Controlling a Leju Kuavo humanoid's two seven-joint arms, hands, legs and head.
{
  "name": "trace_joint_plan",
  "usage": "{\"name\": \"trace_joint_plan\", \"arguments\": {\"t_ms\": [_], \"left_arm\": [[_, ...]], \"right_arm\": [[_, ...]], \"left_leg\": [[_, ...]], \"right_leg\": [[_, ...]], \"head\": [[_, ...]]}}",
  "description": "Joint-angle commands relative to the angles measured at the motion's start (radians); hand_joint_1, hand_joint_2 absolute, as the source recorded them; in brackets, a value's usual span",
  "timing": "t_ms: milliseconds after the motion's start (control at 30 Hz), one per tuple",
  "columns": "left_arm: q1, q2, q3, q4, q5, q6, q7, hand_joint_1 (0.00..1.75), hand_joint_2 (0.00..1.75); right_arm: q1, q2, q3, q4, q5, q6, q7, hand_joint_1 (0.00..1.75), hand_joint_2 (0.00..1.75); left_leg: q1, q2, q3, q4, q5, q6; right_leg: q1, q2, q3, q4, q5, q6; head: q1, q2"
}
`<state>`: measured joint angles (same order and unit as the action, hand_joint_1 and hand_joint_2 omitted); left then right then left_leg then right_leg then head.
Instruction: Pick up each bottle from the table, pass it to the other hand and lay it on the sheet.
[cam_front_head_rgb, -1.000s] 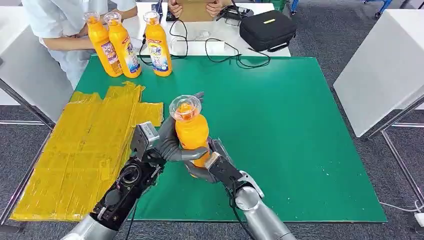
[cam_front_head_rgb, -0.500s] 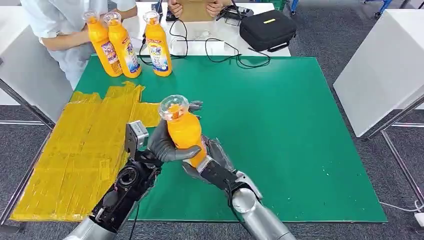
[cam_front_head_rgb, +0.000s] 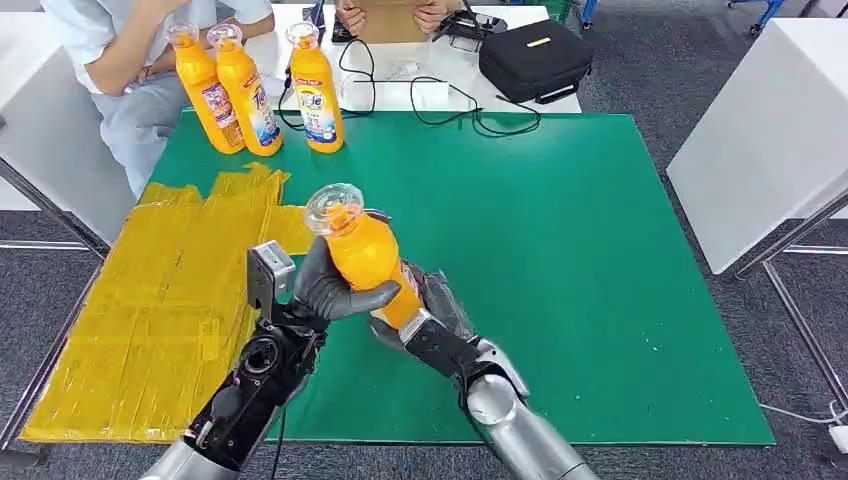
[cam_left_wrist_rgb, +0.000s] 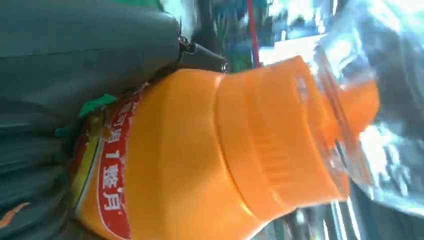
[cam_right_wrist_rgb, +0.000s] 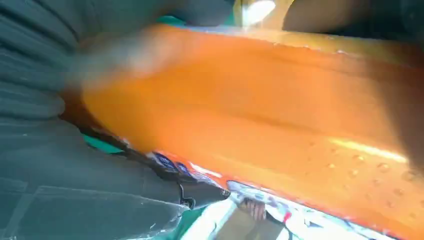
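Held above the green mat (cam_front_head_rgb: 560, 230): one smooth orange detergent bottle (cam_front_head_rgb: 368, 258) of glossy plastic with a clear domed cap, tilted so the cap leans toward the yellow sheet (cam_front_head_rgb: 150, 300). Wrapped around its middle, the left hand (cam_front_head_rgb: 335, 290), thick grey thumb across the front and dark fingers (cam_front_head_rgb: 322, 262) curled behind. Cupped under and against its base, the right hand (cam_front_head_rgb: 420, 318), fingers closed on the lower body, so gripped by both at once. Seen close from the left wrist: ribbed orange shoulder, red label band with white characters, transparent cap. From the right wrist: blurred orange wall with small droplets and a printed label edge.

Standing upright at the far edge of the mat: three more orange bottles (cam_front_head_rgb: 255, 90), same shape, labelled, clear-capped, close together in a row. Beside the mat's near-left part: the one crinkled yellow sheet, taped in strips. Beyond, on a white table: one black soft case (cam_front_head_rgb: 535, 60) and black cables (cam_front_head_rgb: 450, 105). Behind the bottles, a person's arm (cam_front_head_rgb: 125, 50) in a light sleeve.

Against half a second ago: bottle tipped further and shifted slightly toward the sheet; person's arm raised.
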<state>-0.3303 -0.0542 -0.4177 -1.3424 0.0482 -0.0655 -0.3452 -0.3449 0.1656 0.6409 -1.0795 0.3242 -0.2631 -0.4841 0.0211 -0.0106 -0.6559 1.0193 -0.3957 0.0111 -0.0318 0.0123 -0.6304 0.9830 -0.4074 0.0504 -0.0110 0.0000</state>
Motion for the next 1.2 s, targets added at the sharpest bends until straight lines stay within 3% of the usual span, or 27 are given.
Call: {"name": "trace_joint_plan", "arguments": {"t_ms": [33, 100, 133, 167, 233, 333, 400, 467, 500, 533, 567, 633, 700, 800, 867, 1000, 1067, 1100, 1200], "left_arm": [[-0.002, 0.041, 0.189, -0.051, -0.221, 0.269, -0.011, 1.75, 1.75], [-0.002, 0.041, 0.189, -0.051, -0.221, 0.269, -0.011, 1.75, 1.75], [-0.007, 0.033, 0.195, -0.042, -0.446, 0.476, -0.009, 1.75, 1.75], [-0.013, 0.040, 0.199, -0.035, -0.614, 0.599, 0.029, 1.75, 1.75], [-0.019, 0.058, 0.216, -0.021, -0.712, 0.647, 0.068, 1.75, 1.75], [-0.021, 0.064, 0.271, 0.015, -1.089, 0.764, 0.164, 1.75, 1.75], [-0.022, 0.066, 0.272, 0.018, -1.089, 0.764, 0.164, 1.75, 1.75], [-0.008, 0.052, 0.346, -0.026, -1.544, 0.764, 0.265, 1.75, 1.75], [-0.053, 0.247, 0.208, 0.020, -1.619, 0.764, 0.419, 1.75, 1.75], [-0.167, 0.408, -0.100, 0.126, -1.619, 0.753, 0.698, 1.75, 1.75], [-0.224, 0.426, -0.244, 0.196, -1.619, 0.699, 0.775, 1.75, 1.75], [-0.301, 0.406, -0.332, 0.352, -1.619, 0.674, 0.763, 1.75, 1.75], [-0.393, 0.394, -0.461, 0.527, -1.619, 0.606, 0.745, 1.75, 1.75], [-0.428, 0.371, -0.474, 0.654, -1.619, 0.635, 0.697, 1.75, 1.75], [-0.449, 0.349, -0.475, 0.726, -1.619, 0.565, 0.646, 1.75, 1.75], [-0.449, 0.349, -0.475, 0.726, -1.619, 0.565, 0.646, 1.75, 1.75], [-0.456, 0.319, -0.421, 0.808, -1.619, 0.560, 0.578, 1.75, 1.75], [-0.485, 0.284, -0.297, 0.935, -1.577, 0.562, 0.431, 1.75, 1.75], [-0.468, 0.265, -0.223, 0.960, -1.555, 0.539, 0.378, 1.75, 1.75]], "right_arm": [[0.095, -0.131, -0.115, -0.226, -0.045, -0.015, 0.016, 0.00, 1.75], [0.095, -0.131, -0.115, -0.226, -0.045, -0.015, 0.016, 0.00, 1.75], [0.114, -0.126, -0.133, -0.249, -0.045, -0.025, 0.019, 0.00, 1.75], [0.142, -0.142, -0.147, -0.293, -0.042, -0.028, 0.023, 0.00, 0.00], [0.190, -0.169, -0.178, -0.348, -0.037, -0.023, 0.052, 0.00, 0.00], [0.238, -0.176, -0.247, -0.408, -0.073, -0.007, 0.061, 0.00, 0.00], [0.236, -0.178, -0.250, -0.410, -0.076, -0.002, 0.062, 0.00, 0.00], [0.234, -0.163, -0.281, -0.414, -0.097, 0.000, 0.065, 0.00, 0.00], [0.229, -0.163, -0.294, -0.416, -0.137, 0.013, 0.061, 0.00, 0.00], [0.222, -0.170, -0.303, -0.414, -0.161, 0.022, 0.061, 0.00, 0.00], [0.219, -0.176, -0.312, -0.416, -0.171, 0.022, 0.055, 0.00, 1.75], [0.224, -0.181, -0.329, -0.425, -0.193, 0.036, 0.042, 0.00, 1.75], [0.229, -0.180, -0.332, -0.426, -0.200, 0.060, 0.030, 0.00, 1.75], [0.225, -0.174, -0.331, -0.415, -0.197, 0.068, 0.026, 0.00, 1.75], [0.230, -0.170, -0.328, -0.416, -0.191, 0.073, 0.025, 0.00, 1.75], [0.230, -0.170, -0.328, -0.416, -0.191, 0.073, 0.025, 0.00, 1.75], [0.242, -0.168, -0.328, -0.423, -0.176, 0.074, 0.027, 0.00, 1.75], [0.270, -0.167, -0.338, -0.460, -0.167, 0.068, 0.032, 0.00, 1.75], [0.247, -0.158, -0.330, -0.431, -0.162, 0.091, 0.054, 0.00, 1.75]], "left_leg": [[0.000, 0.000, 0.004, -0.001, -0.001, 0.001], [0.001, 0.000, 0.002, 0.000, -0.001, 0.000], [0.001, 0.000, 0.005, 0.000, -0.002, 0.001], [0.001, 0.000, 0.002, 0.000, -0.001, 0.000], [0.000, -0.005, 0.004, 0.000, -0.001, 0.001], [0.000, -0.001, 0.005, -0.001, -0.002, 0.001], [0.000, -0.002, 0.002, -0.001, 0.000, 0.001], [0.000, -0.002, 0.002, 0.000, -0.001, 0.001], [-0.001, 0.000, 0.002, 0.000, -0.001, 0.001], [0.000, 0.001, 0.009, 0.001, -0.005, 0.001], [0.001, 0.000, 0.001, 0.000, -0.001, 0.000], [0.000, -0.012, 0.002, 0.000, 0.001, 0.000], [0.001, -0.009, 0.004, -0.001, 0.002, -0.001], [0.001, -0.004, 0.004, -0.001, 0.002, -0.002], [0.001, -0.001, 0.005, -0.001, 0.001, -0.001], [0.001, -0.001, 0.006, -0.001, 0.001, -0.001], [0.001, 0.000, 0.003, 0.000, 0.002, -0.001], [0.002, 0.004, 0.008, 0.000, -0.001, -0.001], [0.001, 0.003, 0.008, 0.001, -0.001, -0.002]], "right_leg": [[0.001, -0.002, 0.004, -0.001, -0.001, -0.003], [0.001, -0.001, 0.002, -0.001, -0.001, -0.002], [0.002, -0.001, 0.005, 0.000, -0.002, -0.003], [0.001, -0.001, 0.002, 0.000, -0.001, -0.002], [0.001, -0.007, 0.006, 0.000, -0.003, -0.003], [0.001, -0.003, 0.006, -0.001, -0.003, -0.003], [0.000, -0.003, 0.002, -0.001, -0.001, -0.002], [0.000, -0.003, 0.002, -0.001, -0.001, -0.002], [0.000, -0.001, 0.002, 0.000, -0.001, -0.002], [0.002, -0.001, 0.009, 0.000, -0.004, -0.005], [0.001, -0.001, 0.001, 0.000, -0.001, -0.003], [0.001, -0.014, 0.005, 0.001, -0.004, -0.004], [0.002, -0.012, 0.003, 0.000, -0.002, -0.005], [0.002, -0.005, 0.003, -0.001, -0.001, -0.003], [0.001, -0.002, 0.004, 0.000, -0.001, -0.003], [0.002, -0.002, 0.005, 0.000, -0.001, -0.003], [0.001, -0.001, 0.002, 0.001, 0.000, -0.002], [0.003, 0.002, 0.006, 0.000, -0.001, -0.004], [0.003, 0.000, 0.006, 0.001, -0.001, -0.007]], "head": [[0.000, 0.000], [0.000, 0.000], [-0.001, 0.000], [0.000, 0.000], [0.000, 0.000], [0.000, 0.000], [0.000, 0.000], [0.000, 0.000], [0.000, 0.000], [0.000, 0.000], [0.000, 0.000], [0.001, 0.000], [-0.002, 0.000], [0.001, 0.000], [0.000, 0.000], [0.000, 0.000], [0.000, 0.000], [0.000, 0.000], [0.000, 0.000]]}}
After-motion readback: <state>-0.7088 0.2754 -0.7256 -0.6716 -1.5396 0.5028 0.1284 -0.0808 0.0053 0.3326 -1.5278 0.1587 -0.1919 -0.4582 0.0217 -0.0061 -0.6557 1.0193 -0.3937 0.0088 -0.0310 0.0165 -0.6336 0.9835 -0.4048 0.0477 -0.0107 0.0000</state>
